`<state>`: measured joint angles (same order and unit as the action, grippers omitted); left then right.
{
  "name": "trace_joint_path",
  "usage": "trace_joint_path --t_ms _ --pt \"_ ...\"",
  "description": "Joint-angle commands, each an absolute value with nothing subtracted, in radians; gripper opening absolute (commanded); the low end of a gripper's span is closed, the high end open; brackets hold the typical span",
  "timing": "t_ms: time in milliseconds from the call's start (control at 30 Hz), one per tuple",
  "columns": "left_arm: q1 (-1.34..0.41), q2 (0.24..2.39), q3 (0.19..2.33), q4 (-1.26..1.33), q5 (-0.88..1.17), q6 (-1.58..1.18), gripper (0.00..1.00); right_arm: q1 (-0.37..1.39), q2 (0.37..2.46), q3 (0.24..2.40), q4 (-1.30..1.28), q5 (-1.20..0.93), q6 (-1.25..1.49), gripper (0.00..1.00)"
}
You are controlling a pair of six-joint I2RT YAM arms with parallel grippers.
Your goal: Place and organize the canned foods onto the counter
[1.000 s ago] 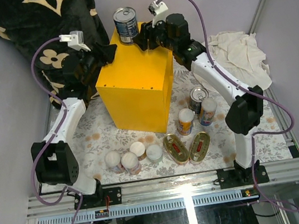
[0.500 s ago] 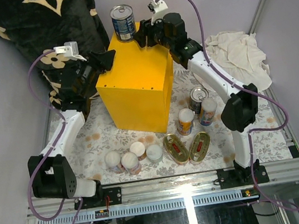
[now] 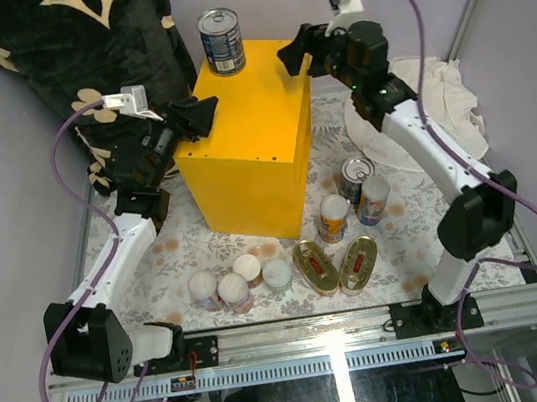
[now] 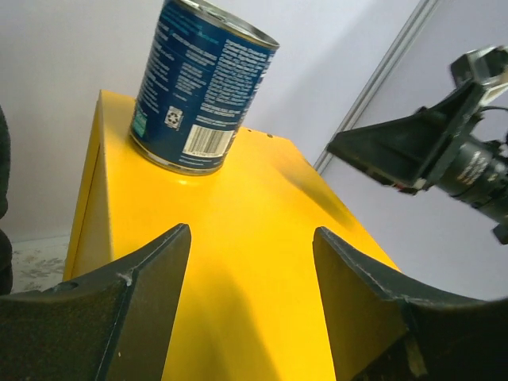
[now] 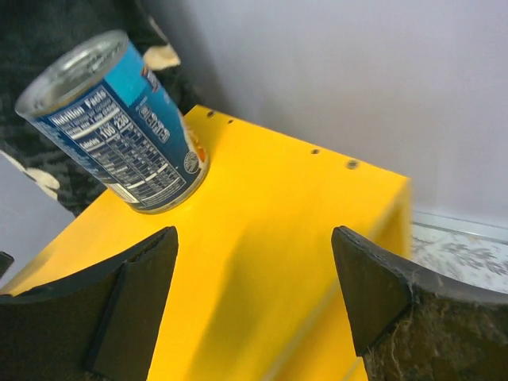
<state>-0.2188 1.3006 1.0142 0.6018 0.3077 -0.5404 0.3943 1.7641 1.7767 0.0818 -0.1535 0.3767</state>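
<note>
Right claw (image 3: pixel 291 57) spread and empty, left claw (image 3: pixel 201 113) likewise, blue-labelled silver-topped can (image 3: pixel 222 42) upright on yellow counter (image 3: pixel 251 148)

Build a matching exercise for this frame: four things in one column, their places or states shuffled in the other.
1 blue can
2 oval gold tins
3 white cloth
4 left end effector

A front of the floral mat
B open, empty
C on top of the yellow cabinet
D crumpled, far right

Pairs: 1-C, 2-A, 3-D, 4-B
</note>
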Motion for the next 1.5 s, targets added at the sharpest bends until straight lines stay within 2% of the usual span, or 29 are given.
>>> trace_joint_path --t_ms 0,133,233,400,533,700,833,933,1000,1100,1200,1467 --pt "-0.302 1.314 0.942 0.446 0.337 -0.547 0.62 0.358 1.584 1.686 0.129 -0.087 0.461 0.86" --pt "-0.317 1.312 0.927 0.447 0.327 -0.549 0.62 0.320 1.505 1.528 0.110 -0.051 0.647 0.86" --pt "-0.319 1.307 0.923 0.434 0.324 -0.549 0.62 0.304 1.496 1.435 0.173 -0.131 0.786 0.84" --pt "-0.319 1.282 0.921 0.394 0.316 -0.557 0.62 0.297 1.550 1.395 0.299 -0.324 0.967 0.75" --pt "-0.319 1.259 0.899 0.383 0.295 -0.547 0.62 0.297 1.566 1.373 0.296 -0.331 1.005 0.71" --pt "-0.319 1.241 0.881 0.371 0.290 -0.536 0.62 0.299 1.564 1.320 0.379 -0.359 1.048 0.62" --pt "-0.319 1.222 0.903 0.336 0.247 -0.462 0.66 0.299 1.581 1.297 0.475 -0.416 1.112 0.47" --pt "-0.319 1.221 0.951 0.286 0.196 -0.375 0.72 0.299 1.602 1.271 0.560 -0.476 1.206 0.34" --pt "-0.318 1.233 1.001 0.265 0.190 -0.306 0.81 0.301 1.613 1.263 0.591 -0.507 1.245 0.23" --pt "-0.319 1.268 1.090 0.208 0.194 -0.191 0.93 0.303 1.609 1.266 0.576 -0.535 1.254 0.00" --pt "-0.318 1.310 1.170 0.161 0.187 -0.082 0.99 0.303 1.598 1.288 0.524 -0.568 1.233 0.00" --pt "-0.312 1.423 1.354 0.075 0.192 0.038 1.00 0.302 1.566 1.300 0.492 -0.691 1.176 0.00"
